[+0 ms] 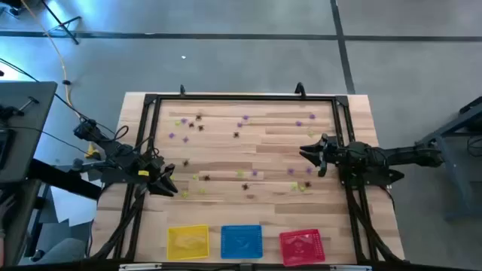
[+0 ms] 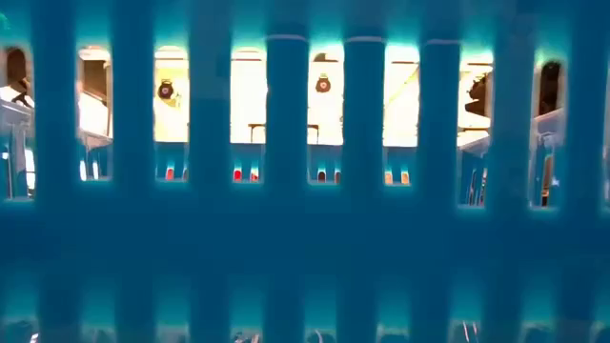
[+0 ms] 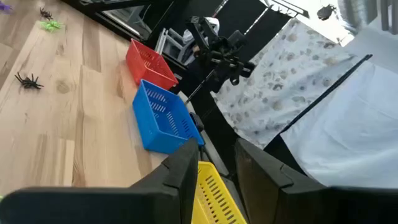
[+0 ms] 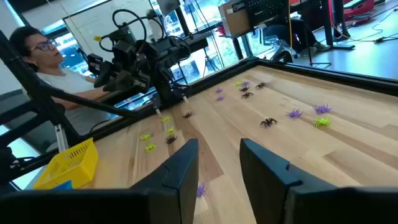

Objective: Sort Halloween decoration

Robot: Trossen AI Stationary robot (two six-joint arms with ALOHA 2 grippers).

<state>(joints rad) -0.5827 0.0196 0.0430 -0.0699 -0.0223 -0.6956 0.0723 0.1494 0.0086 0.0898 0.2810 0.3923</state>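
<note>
The Halloween decoration is many tiny spider-like trinkets lying loose on the wooden table: black [image 1: 199, 118], purple [image 1: 245, 118] and yellow-green [image 1: 183, 120]. My left gripper [image 1: 169, 186] hovers open near the table's left edge, with nothing between its fingers [image 3: 180, 177]; a black spider [image 3: 28, 81] lies some way off. At the right edge my right gripper [image 1: 311, 156] points toward the table's middle, also open with nothing between its fingers [image 4: 183, 168]. Ahead of it lie a black spider [image 4: 268, 122] and a purple one [image 4: 295, 114].
Yellow [image 1: 187, 242], blue [image 1: 242, 241] and red [image 1: 302, 246] mesh baskets stand in a row at the near edge. The blue basket's wall [image 2: 305, 238] fills the low view. A black frame [image 1: 241, 97] borders the table. A person [image 4: 43, 56] sits beyond the left side.
</note>
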